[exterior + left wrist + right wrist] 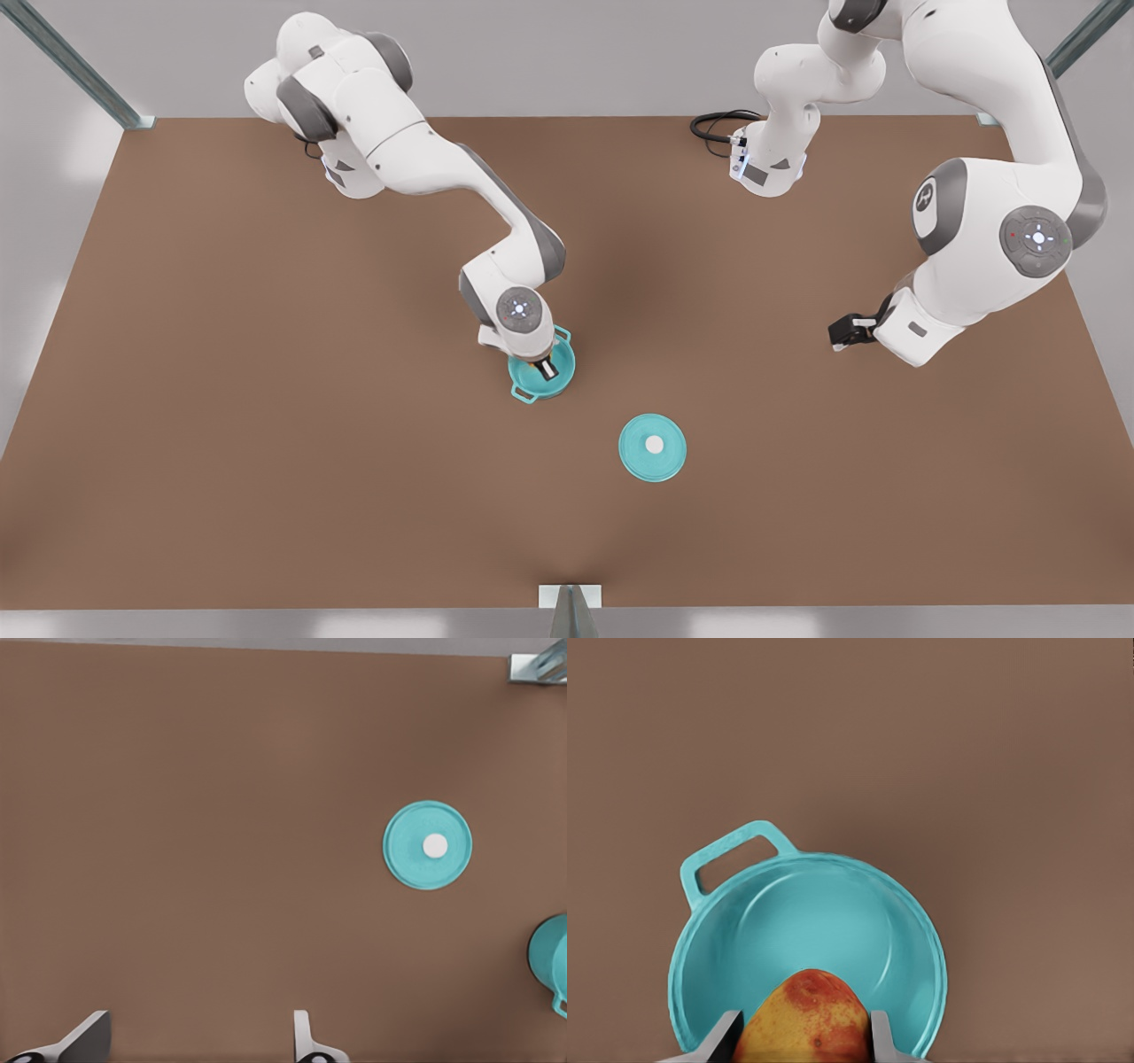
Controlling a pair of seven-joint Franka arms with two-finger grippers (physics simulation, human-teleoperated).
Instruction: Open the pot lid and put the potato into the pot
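The teal pot [565, 372] stands uncovered near the table's middle, its interior [815, 912] bare and two loop handles [735, 855] in sight. My right gripper [545, 365] hangs right over the pot, shut on the potato [806, 1019], a yellow lump with reddish-orange patches held above the pot's inside. The pot lid [653, 447] lies flat on the table, knob up, a little nearer the front edge and toward the front view's right of the pot. My left gripper [840, 335] waits at the front view's right, away from both, open with nothing between its fingers [306, 1041].
A brown table [266, 443] spreads wide around the pot and lid. A black cable [718, 124] loops at the far edge by an arm base. Metal frame posts stand at the table's corners and at the middle of its front edge [569, 611].
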